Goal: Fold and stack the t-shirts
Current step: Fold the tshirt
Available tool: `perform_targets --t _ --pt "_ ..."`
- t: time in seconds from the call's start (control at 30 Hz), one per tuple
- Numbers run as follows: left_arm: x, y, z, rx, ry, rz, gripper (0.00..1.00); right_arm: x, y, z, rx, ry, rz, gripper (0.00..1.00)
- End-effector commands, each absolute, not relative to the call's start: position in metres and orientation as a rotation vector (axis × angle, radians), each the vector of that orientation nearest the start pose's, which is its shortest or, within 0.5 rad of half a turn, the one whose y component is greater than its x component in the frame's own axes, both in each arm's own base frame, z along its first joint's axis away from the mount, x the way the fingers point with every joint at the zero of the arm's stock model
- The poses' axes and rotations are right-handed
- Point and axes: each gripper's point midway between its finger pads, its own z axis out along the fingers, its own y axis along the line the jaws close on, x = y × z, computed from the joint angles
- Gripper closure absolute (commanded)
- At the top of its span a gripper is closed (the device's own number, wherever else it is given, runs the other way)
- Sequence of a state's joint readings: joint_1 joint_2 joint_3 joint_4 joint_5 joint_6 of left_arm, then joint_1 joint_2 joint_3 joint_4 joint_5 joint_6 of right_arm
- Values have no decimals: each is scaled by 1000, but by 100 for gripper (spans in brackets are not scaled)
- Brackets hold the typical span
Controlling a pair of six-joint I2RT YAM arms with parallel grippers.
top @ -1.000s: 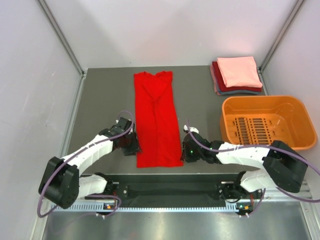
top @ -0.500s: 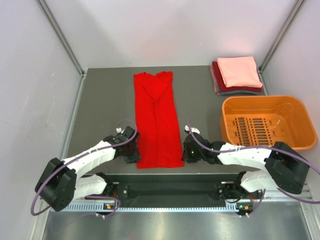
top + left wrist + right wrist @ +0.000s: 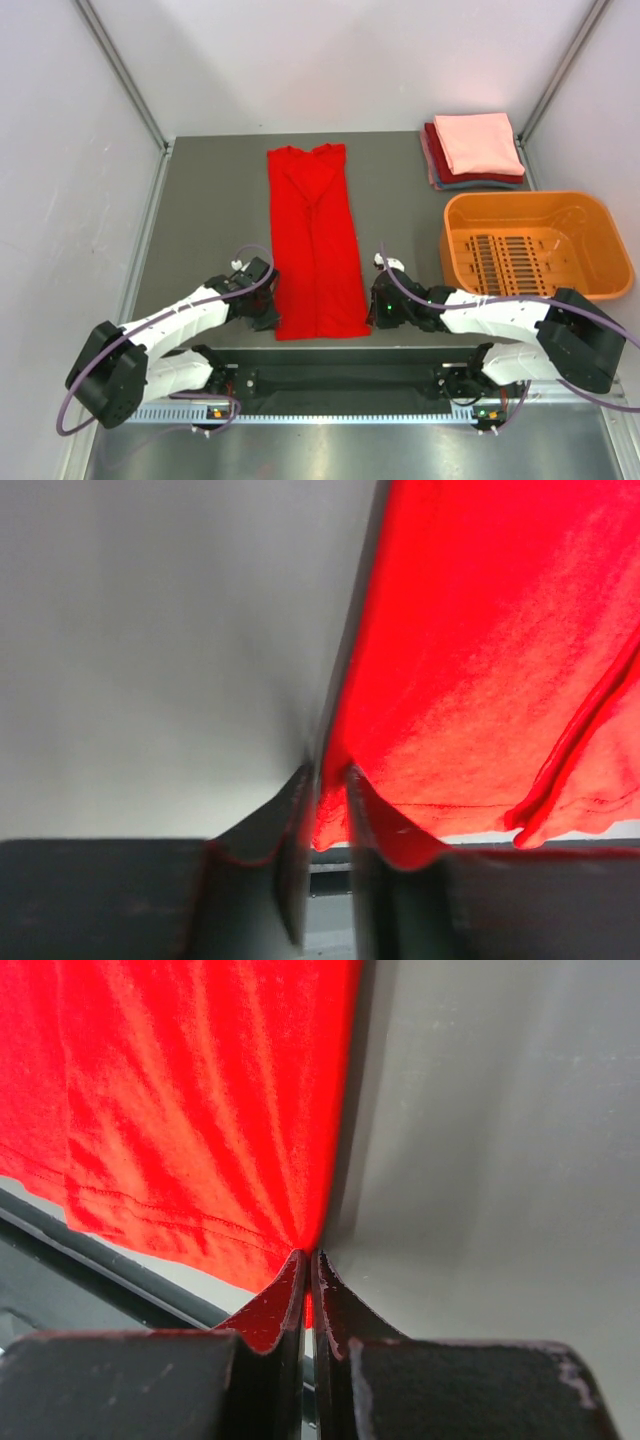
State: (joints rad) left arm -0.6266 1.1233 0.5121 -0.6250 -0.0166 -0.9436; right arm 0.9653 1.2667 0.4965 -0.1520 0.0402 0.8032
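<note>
Limp red t-shirt (image 3: 315, 240) likely lifts best by hem corners: right end effector (image 3: 309, 1257) clamps one, left end effector (image 3: 328, 775) straddles the other, narrowly apart.

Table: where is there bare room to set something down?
Bare grey table lies left of the red shirt, and between it and the folded shirts and orange basket. Crowded: the right side, and the near edge where the left gripper and right gripper meet the shirt's hem.

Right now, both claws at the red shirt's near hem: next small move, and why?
Probably close the left claw fully: its jaws show a gap around one near corner of the red shirt, while the right claw is pinched shut on the other corner. Lifting now would likely drop that side.
</note>
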Motion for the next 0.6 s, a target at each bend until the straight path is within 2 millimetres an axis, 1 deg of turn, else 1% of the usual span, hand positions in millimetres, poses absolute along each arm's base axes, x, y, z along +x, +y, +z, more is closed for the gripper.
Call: perform_targets --t 0.0,0.23,0.33,0.4,0.43,0.5,0.57 --pt "135 -143 16 -468 2856 -324 73 143 249 22 -173 2615 671 100" --pt "124 -143 12 -482 2878 -326 73 141 249 22 -169 2619 682 100" --pt "121 -141 11 -478 2886 -306 78 140 248 22 -165 2619 686 100" --pt "120 -142 11 -474 2890 -308 95 140 248 21 -165 2622 680 100" --pt "120 -143 13 -469 2889 -314 100 140 247 20 -165 2623 679 100" --pt "124 -148 19 -468 2877 -340 100 140 248 21 -166 2624 680 100" --pt "135 -157 33 -461 2828 -404 100 139 248 22 -172 2631 675 100"
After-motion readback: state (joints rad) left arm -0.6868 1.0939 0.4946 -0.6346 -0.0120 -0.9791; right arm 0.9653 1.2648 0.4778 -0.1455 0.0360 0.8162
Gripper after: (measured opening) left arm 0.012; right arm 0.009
